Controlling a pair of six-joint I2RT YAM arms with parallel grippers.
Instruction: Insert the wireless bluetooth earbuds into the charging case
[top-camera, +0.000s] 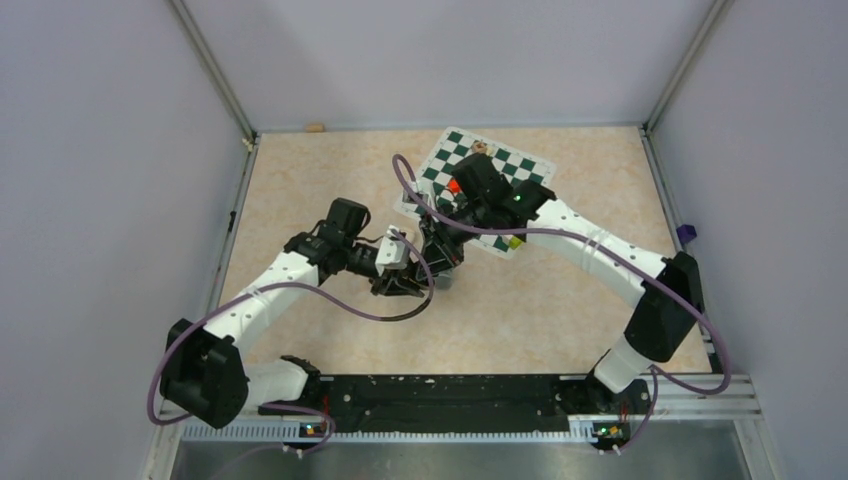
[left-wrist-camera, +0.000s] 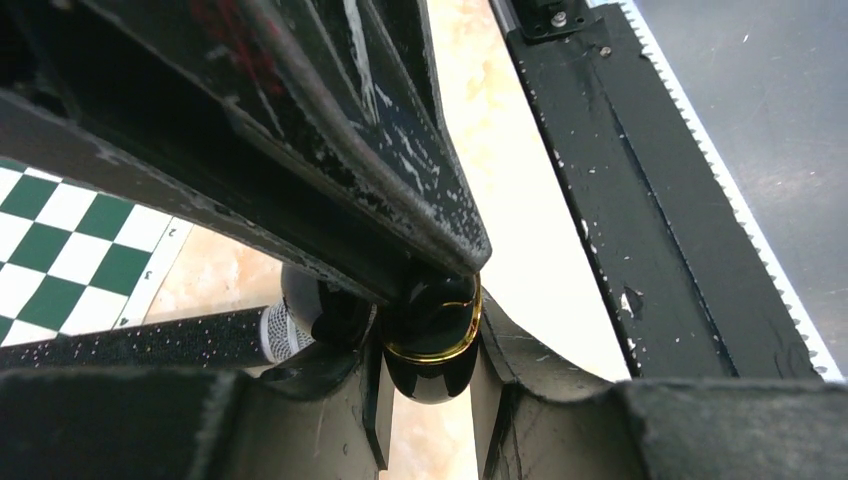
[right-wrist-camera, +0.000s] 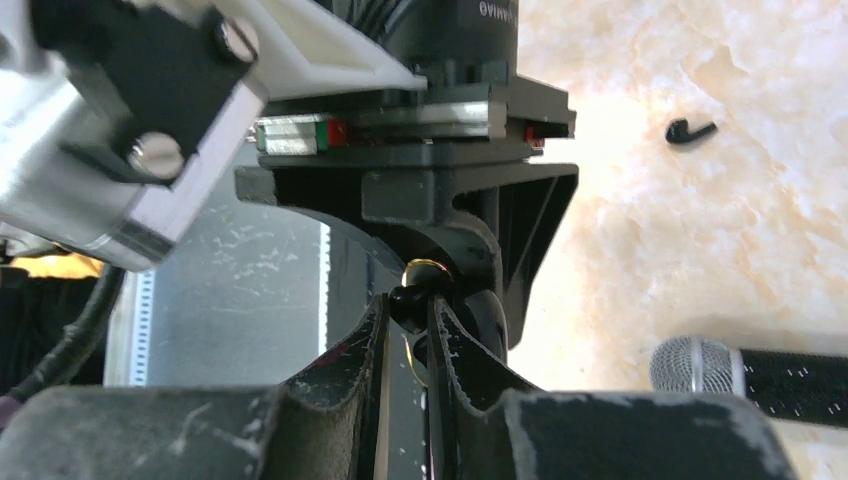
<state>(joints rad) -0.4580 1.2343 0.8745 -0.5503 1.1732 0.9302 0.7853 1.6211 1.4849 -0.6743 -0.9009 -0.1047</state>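
My left gripper (left-wrist-camera: 430, 395) is shut on the charging case (left-wrist-camera: 432, 345), a glossy black shell with a gold rim, and holds it above the table. My right gripper (right-wrist-camera: 410, 312) is shut on a tiny black earbud (right-wrist-camera: 408, 298) and holds it right at the case's gold rim (right-wrist-camera: 425, 268). In the top view the two grippers meet at mid-table, left (top-camera: 412, 280) and right (top-camera: 441, 256). A second black earbud (right-wrist-camera: 690, 131) lies loose on the table. The earbuds are both in view.
A black microphone with a silver mesh head (right-wrist-camera: 745, 372) lies on the table under the grippers; it also shows in the left wrist view (left-wrist-camera: 150, 340). A green-and-white chequered mat (top-camera: 520, 165) at the back holds a red piece (top-camera: 453, 186) and a yellow-green block (top-camera: 516, 242).
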